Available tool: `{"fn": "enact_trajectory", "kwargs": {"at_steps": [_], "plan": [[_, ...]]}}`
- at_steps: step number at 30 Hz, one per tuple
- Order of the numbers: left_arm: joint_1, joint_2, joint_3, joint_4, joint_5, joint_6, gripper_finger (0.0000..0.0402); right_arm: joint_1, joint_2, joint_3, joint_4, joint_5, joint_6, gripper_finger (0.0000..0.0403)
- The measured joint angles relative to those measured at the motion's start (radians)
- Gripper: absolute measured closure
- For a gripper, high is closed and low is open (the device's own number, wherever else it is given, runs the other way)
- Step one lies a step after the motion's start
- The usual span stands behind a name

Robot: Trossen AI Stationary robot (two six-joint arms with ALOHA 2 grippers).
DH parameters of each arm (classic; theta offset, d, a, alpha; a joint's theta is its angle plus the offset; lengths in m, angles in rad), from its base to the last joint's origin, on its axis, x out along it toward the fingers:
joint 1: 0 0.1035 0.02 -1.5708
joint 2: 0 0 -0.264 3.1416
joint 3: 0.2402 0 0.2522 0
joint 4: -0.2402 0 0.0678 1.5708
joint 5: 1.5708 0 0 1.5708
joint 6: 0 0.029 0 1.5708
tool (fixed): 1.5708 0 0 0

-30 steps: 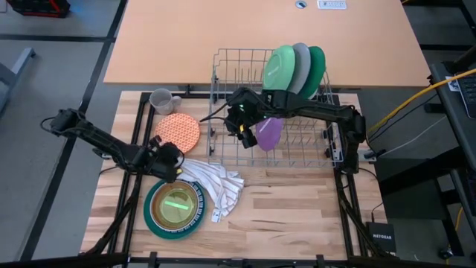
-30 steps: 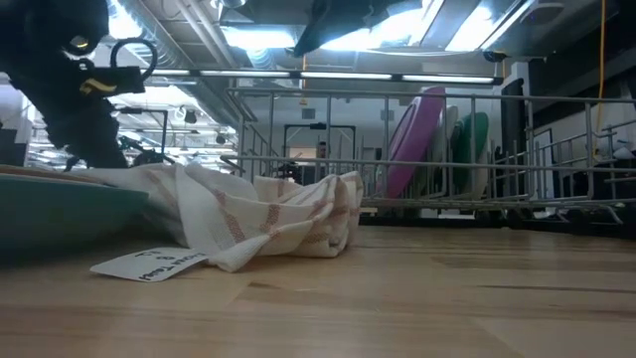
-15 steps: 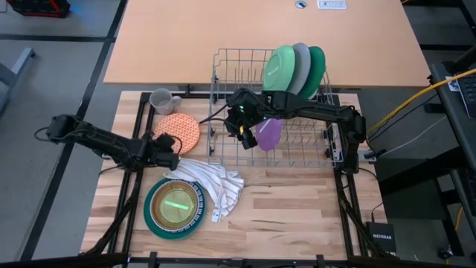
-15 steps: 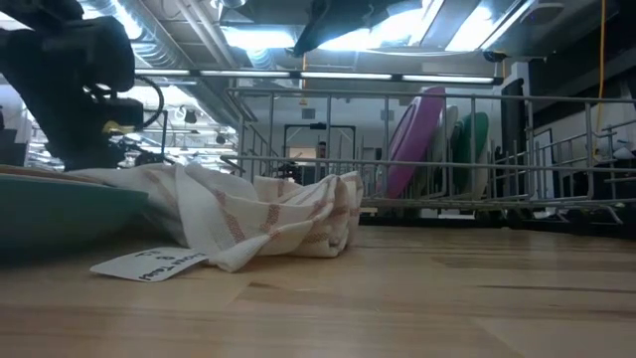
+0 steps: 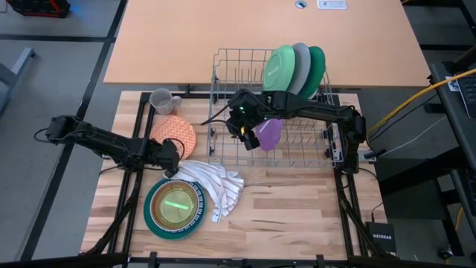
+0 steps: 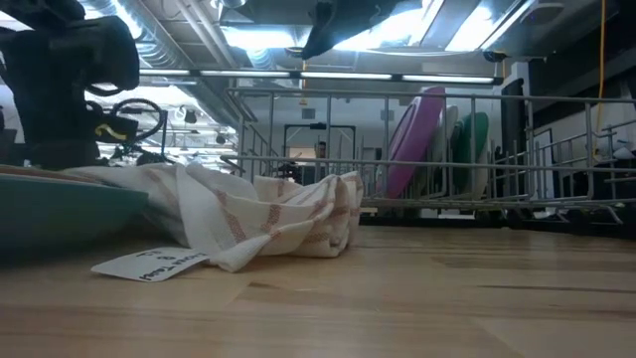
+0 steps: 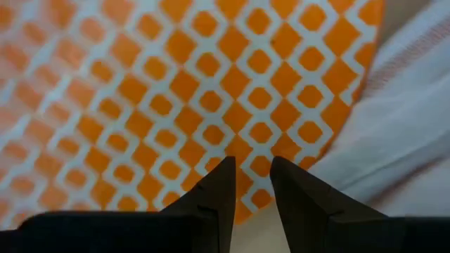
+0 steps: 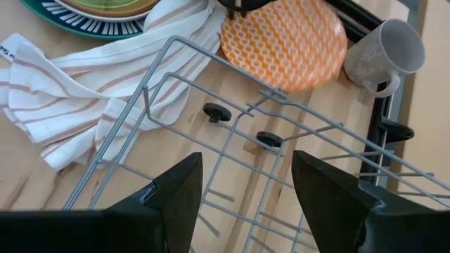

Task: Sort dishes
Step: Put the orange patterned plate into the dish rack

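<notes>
The left gripper [image 7: 249, 184] is seen at the near edge of the orange patterned plate [image 7: 176, 91], its two fingers [image 7: 214, 193] set narrowly apart with the plate's rim at their tips; nothing is seen clamped between them, and whether the rim is already pinched cannot be told. Just beside the fingers, on the side away from the plate, the white striped cloth [image 5: 212, 182] lies crumpled on the tabletop [image 5: 297, 208], and past it the nested green and teal dishes [image 5: 175, 207] are stacked flat. Beyond the plate a grey mug [image 5: 161, 100] stands upright.

The plate is judged stiff, light, smooth and breakable; lying flat, it offers only its thin rim, so a hold would best be taken at the edge, one finger slid beneath it.

Farther off, the right gripper [image 8: 242, 186] hangs over the grey wire rack [image 5: 230, 141] with its fingers parted and empty. A purple plate [image 5: 268, 134] leans on edge just beside them, and at the rack's far end three large plates [image 5: 296, 67], green, grey and teal, are slotted upright.
</notes>
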Motion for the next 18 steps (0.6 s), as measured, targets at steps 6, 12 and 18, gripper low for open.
{"fn": "enact_trajectory", "kwargs": {"at_steps": [6,12,18], "plan": [[0.0,0.0,0.031,0.012,0.086,-0.028,0.0326,0.0,0.0,0.0,-0.013,0.0,0.0,0.018],[-0.001,0.001,0.102,0.006,0.094,0.011,0.0349,0.0,0.0,0.0,-0.016,0.0,0.0,0.018],[0.0,-0.002,0.16,-0.033,0.091,0.042,0.0366,0.0,0.0,0.0,-0.016,0.0,0.0,0.018]]}}
